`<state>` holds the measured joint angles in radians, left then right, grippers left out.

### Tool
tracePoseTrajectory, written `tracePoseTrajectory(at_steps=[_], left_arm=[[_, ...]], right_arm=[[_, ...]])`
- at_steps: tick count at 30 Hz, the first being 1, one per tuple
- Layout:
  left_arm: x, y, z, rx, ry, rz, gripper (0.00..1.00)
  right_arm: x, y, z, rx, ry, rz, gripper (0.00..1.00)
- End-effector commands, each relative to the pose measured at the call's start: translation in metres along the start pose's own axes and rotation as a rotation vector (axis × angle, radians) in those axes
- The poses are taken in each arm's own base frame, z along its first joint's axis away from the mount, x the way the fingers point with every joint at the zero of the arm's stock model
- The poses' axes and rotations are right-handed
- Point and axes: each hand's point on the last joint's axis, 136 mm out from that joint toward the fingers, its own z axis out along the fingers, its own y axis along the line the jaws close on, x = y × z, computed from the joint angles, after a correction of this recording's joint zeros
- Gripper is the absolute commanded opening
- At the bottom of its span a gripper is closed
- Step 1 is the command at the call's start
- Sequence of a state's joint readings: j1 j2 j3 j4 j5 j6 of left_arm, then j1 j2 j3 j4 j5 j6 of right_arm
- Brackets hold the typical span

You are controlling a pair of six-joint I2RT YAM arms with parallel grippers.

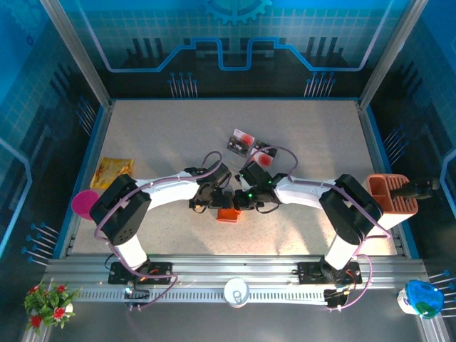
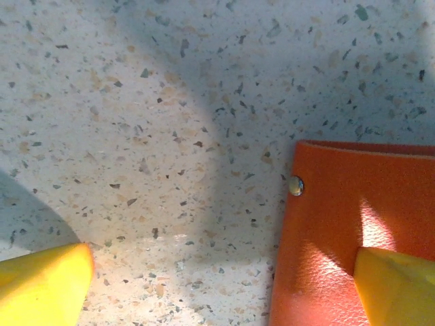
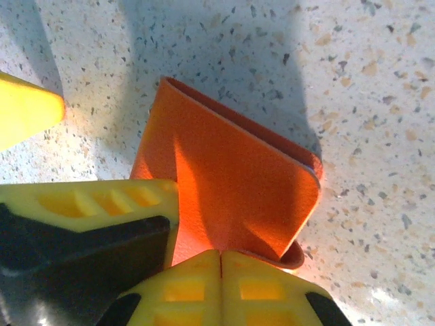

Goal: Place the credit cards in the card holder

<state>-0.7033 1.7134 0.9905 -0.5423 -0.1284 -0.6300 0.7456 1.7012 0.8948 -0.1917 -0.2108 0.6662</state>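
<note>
Holder [image 3: 231, 190] pinched at its lower edge by the right gripper [image 3: 221, 261], tips pressed together on the leather, bottom middle of the right wrist view. Left gripper [image 2: 221, 288] spread wide: one finger [image 2: 394, 285] over the holder's corner at lower right, the other above bare table [image 2: 170, 102] at lower left. Holder dead centre in the top view, folded shut by the look of it. Cards [image 1: 242, 142] further up, just above centre, well apart from it. Best bet imo: keep that pinch firm, hook the free flap with the left, peel slowly to avoid slipping. Speckled stone-look top, probably slick. Blue circuit-print walls [image 1: 235, 43] all round.
</note>
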Motion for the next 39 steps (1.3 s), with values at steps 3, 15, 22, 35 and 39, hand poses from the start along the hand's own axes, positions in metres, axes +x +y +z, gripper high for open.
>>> tracePoseTrajectory(at_steps=[3,15,22,35,39], left_arm=[[0.002,0.006,-0.013,-0.026,-0.009,-0.005,0.99],[0.024,0.02,-0.005,-0.033,0.031,-0.017,0.99],[0.034,0.027,0.005,-0.042,0.058,-0.017,0.99],[0.044,0.034,0.018,-0.068,0.085,-0.022,0.99],[0.044,0.035,0.019,-0.071,0.086,-0.022,0.99]], right_arm=[[0.024,-0.021,0.02,0.056,0.06,0.02,0.0],[0.037,-0.033,0.021,0.117,0.086,-0.005,0.0],[0.052,-0.043,0.022,0.161,0.088,-0.024,0.0],[0.075,-0.052,0.026,0.188,0.073,-0.052,0.0],[0.082,-0.054,0.025,0.198,0.064,-0.07,0.0]])
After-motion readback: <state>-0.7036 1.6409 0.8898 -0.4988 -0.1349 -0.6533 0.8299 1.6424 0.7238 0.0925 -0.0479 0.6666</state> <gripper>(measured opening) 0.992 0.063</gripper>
